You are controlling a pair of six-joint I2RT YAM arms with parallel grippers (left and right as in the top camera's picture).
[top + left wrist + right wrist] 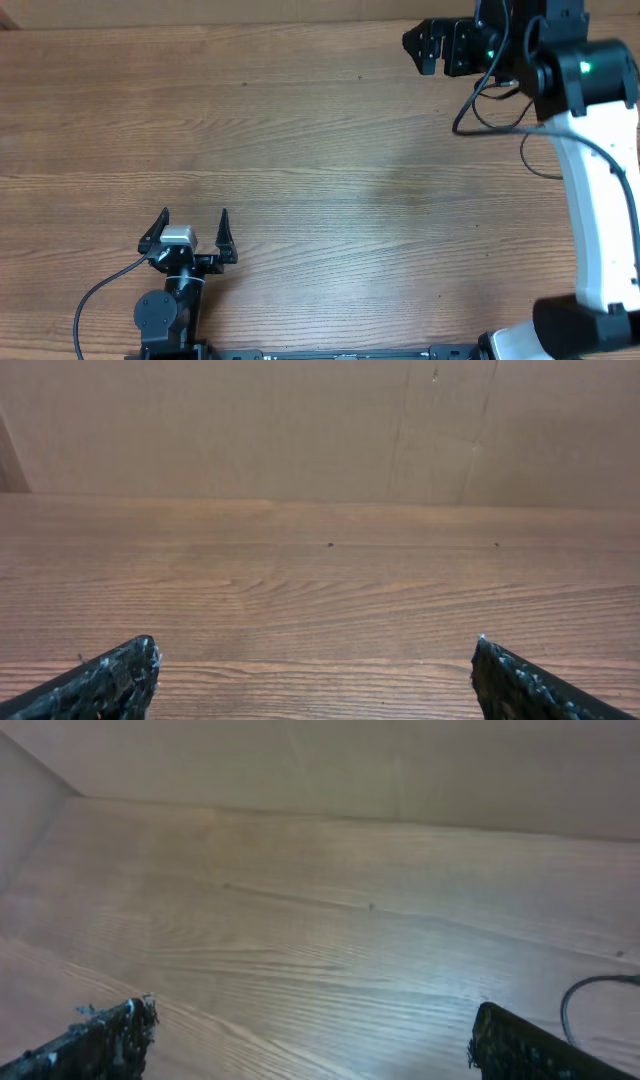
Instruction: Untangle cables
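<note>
1. Wood-grain counter (300, 150) fills the overhead view, and a plain tan board (300, 420) stands along its far edge.
2. Left pincer (194, 215) sits near the counter's front edge, left of the middle. Its fingers are spread wide, with bare wood between them.
3. Right pincer (415, 48) is up at the far edge, toward the right corner. It points left, and its fingers are spread wide with nothing between them.
4. The cables lie in loops on the counter by the right arm, toward the far right corner.
5. A thin dark cord (590, 988) curves in at the right edge of the right wrist view. It is one of the cables.
</note>
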